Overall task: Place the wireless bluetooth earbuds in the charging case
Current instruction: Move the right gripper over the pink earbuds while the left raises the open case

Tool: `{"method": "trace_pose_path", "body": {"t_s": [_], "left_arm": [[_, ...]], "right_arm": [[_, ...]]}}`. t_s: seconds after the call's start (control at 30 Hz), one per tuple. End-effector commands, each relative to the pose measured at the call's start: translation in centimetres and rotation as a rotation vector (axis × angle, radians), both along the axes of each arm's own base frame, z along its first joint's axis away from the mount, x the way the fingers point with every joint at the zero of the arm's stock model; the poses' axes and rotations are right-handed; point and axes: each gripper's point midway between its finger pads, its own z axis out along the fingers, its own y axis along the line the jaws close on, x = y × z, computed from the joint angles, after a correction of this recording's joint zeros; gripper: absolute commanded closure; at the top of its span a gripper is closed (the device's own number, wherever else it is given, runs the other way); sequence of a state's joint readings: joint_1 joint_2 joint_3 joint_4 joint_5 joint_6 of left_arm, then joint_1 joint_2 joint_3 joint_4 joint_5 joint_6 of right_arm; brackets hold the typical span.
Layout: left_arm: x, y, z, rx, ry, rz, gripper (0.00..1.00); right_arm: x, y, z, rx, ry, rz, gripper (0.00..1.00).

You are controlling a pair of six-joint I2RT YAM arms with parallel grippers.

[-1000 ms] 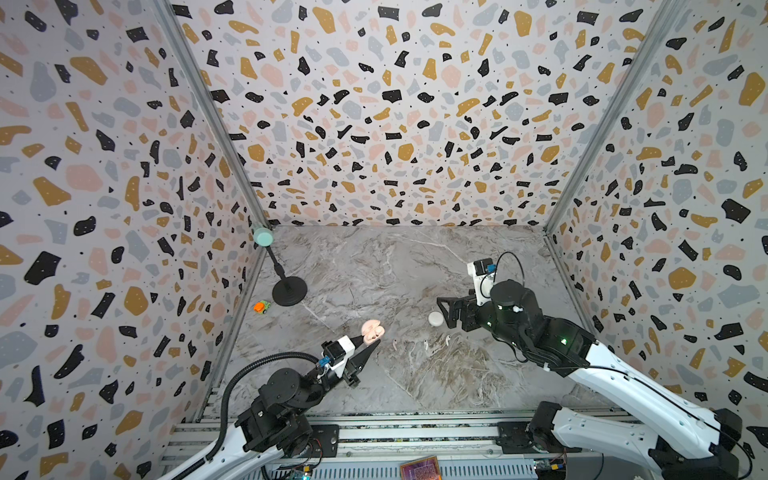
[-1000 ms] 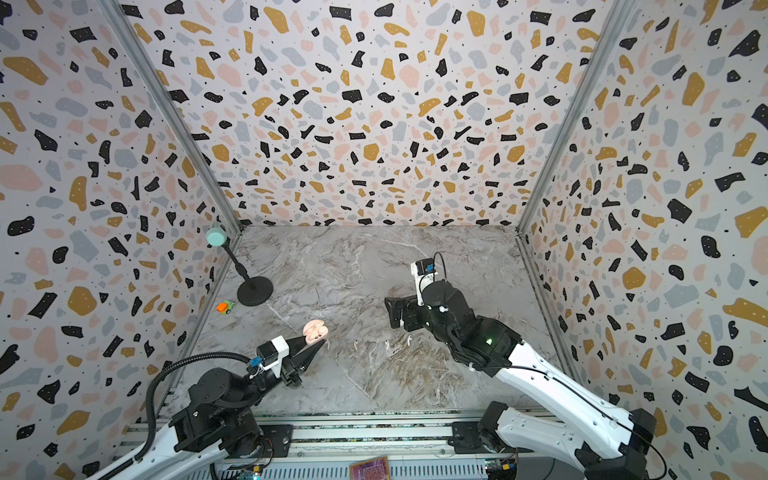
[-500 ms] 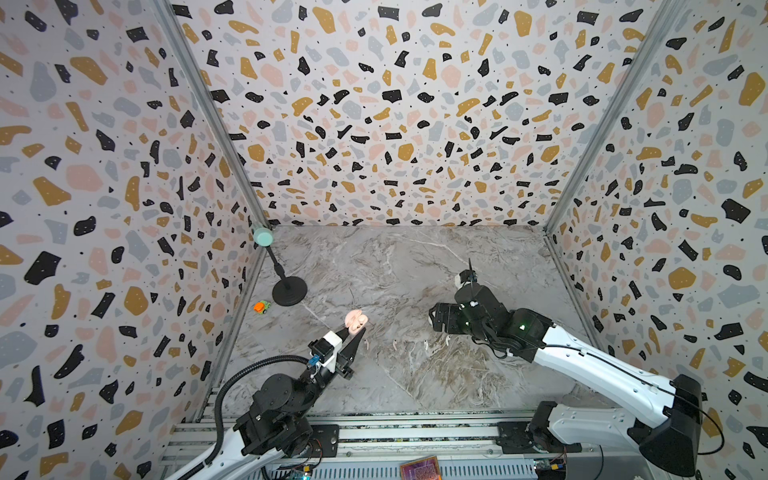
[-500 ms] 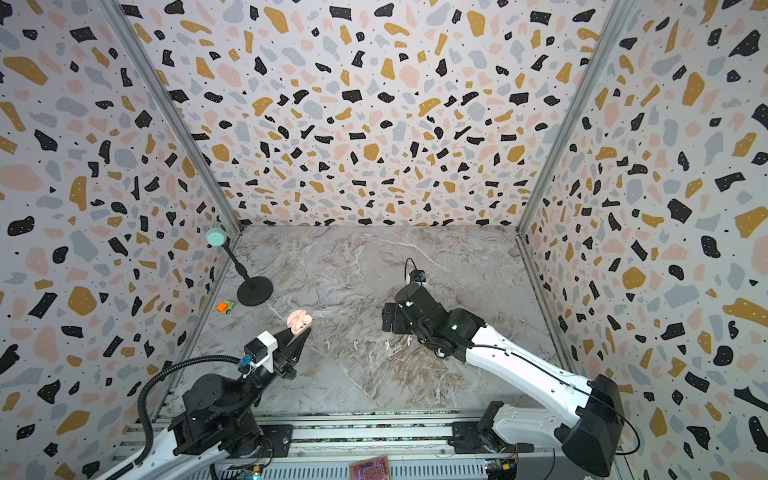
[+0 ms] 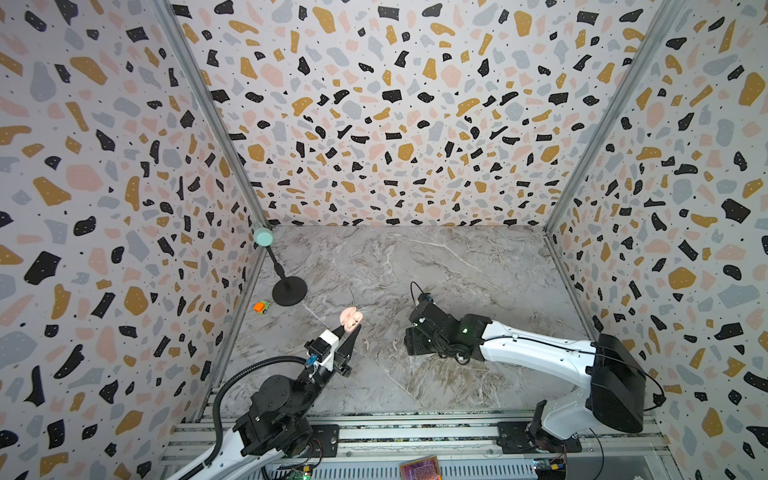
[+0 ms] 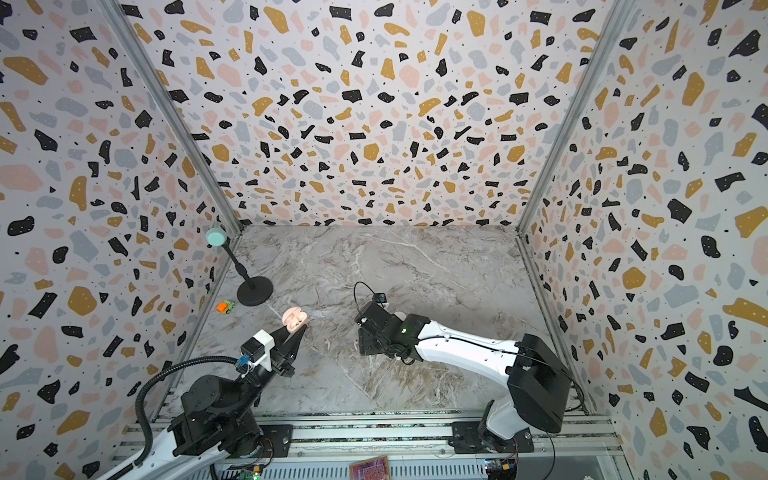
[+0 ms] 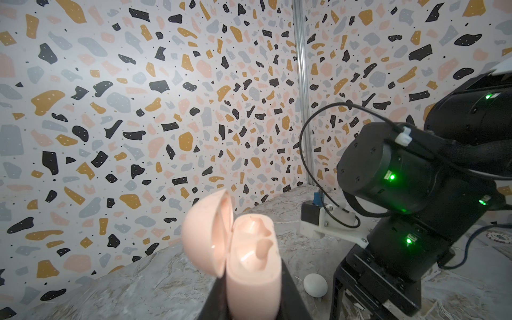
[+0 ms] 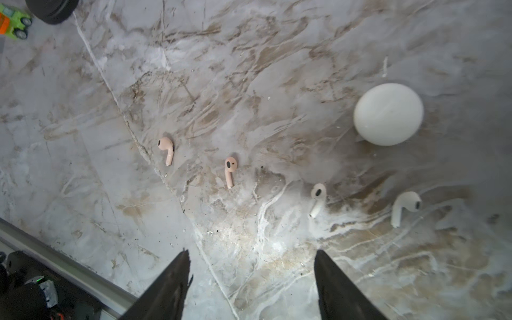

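A pink charging case [image 7: 249, 257] is held upright with its lid open in my left gripper [image 7: 250, 304], which is shut on its base. In both top views that case [image 5: 351, 319] [image 6: 294, 320] hangs above the table's left-middle. Its sockets look empty. On the marble lie two pink earbuds [image 8: 166, 149] [image 8: 230, 170] and two white earbuds [image 8: 317, 198] [image 8: 406, 206], all loose. My right gripper [image 8: 252, 252] hovers over them, open, nothing between its fingers. A shut white case [image 8: 388, 113] rests just beyond the white earbuds.
A black round-based stand [image 5: 289, 291] with a teal knob [image 5: 262, 237] is at the back left, and a small orange and green toy car [image 5: 261, 307] lies beside it. Terrazzo walls close three sides. A metal rail [image 5: 374, 419] runs along the front.
My right wrist has dropped and turned to face the table above the earbuds, its jaws narrowing. My left gripper has carried the pink case slightly leftward.
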State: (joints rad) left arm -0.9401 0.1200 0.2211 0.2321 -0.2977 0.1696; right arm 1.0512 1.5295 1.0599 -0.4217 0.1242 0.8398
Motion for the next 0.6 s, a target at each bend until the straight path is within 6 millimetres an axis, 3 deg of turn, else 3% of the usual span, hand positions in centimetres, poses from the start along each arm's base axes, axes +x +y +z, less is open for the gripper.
{"method": "trace_pose_path", "body": {"t_s": [0.0, 0.4, 0.57], "left_arm": [[-0.2, 0.7, 1.4, -0.047, -0.045, 0.021, 1.0], [-0.2, 0.7, 1.3, -0.039, -0.048, 0.021, 1.0], [-0.3, 0.6, 1.3, -0.037, -0.053, 0.016, 1.0]], "right_arm": [[0.1, 2.8, 0.6, 0.057, 0.008, 0.065, 0.33], [2.1, 4.4, -3.8, -0.025, 0.057, 0.109, 0.56], [2.8, 4.1, -5.0, -0.041, 0.077, 0.106, 0.58]]}}
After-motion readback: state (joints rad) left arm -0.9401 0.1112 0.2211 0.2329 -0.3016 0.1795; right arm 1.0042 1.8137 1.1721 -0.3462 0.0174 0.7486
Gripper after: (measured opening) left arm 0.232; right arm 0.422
